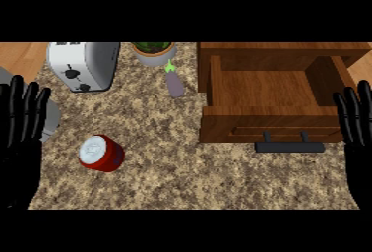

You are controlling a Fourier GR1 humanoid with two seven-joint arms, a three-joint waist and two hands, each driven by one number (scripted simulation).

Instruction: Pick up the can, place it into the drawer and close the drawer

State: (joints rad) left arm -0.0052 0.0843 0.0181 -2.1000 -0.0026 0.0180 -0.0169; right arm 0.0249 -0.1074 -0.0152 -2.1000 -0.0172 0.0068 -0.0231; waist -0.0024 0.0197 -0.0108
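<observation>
A red can [102,153] with a white lid stands upright on the speckled counter [181,177], left of centre. At the upper right stands a wooden drawer [265,88], pulled open with nothing inside, its black handle [289,146] facing me. My left hand [20,128] rests open at the left edge, fingers up, well left of the can. Along the right edge my right hand [357,133] rests open too, beside the drawer's front corner. Neither hand touches anything.
A silver toaster [83,64] stands at the back left. A potted plant [153,51] sits at the back centre, with a purple eggplant [175,82] lying just in front of it, next to the drawer's left wall. A grey object [49,118] shows behind my left hand.
</observation>
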